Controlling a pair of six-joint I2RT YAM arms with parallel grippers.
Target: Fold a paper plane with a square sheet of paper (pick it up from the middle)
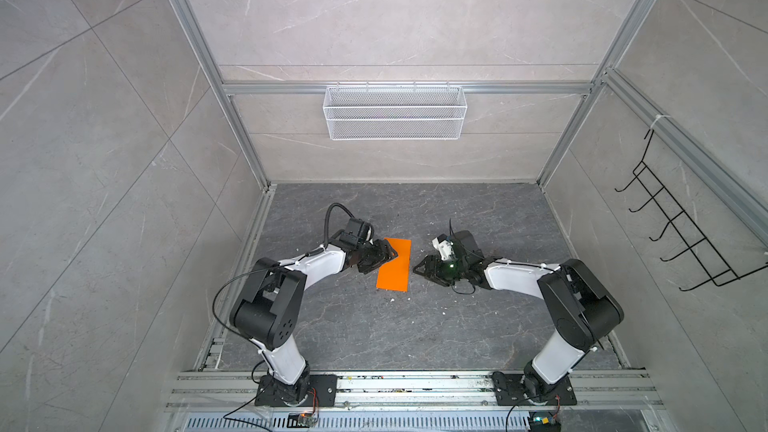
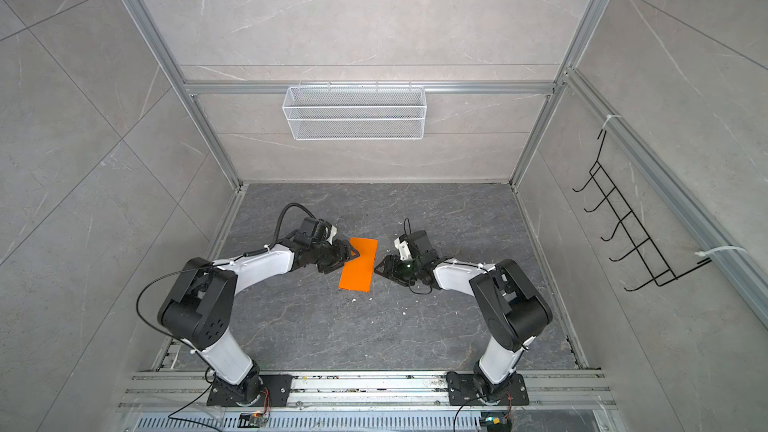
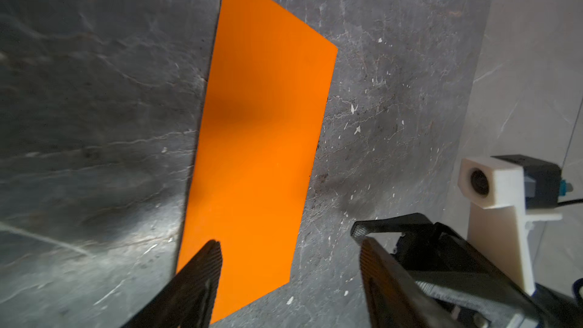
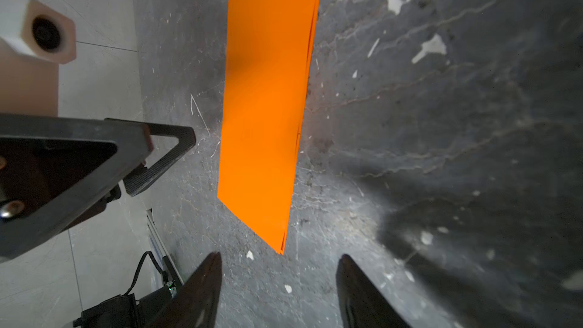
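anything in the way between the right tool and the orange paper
Nothing visible. Only bare dark grey stone tabletop with tiny white flecks separates the right tool from the folded orange sheet of paper.

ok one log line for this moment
paper: folded in half, flat on table | left claw: open, over its left edge | right claw: open, just off its right edge

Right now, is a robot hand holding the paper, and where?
Nothing is held. The orange paper lies flat; the left gripper is open over its edge, the right gripper open beside it.
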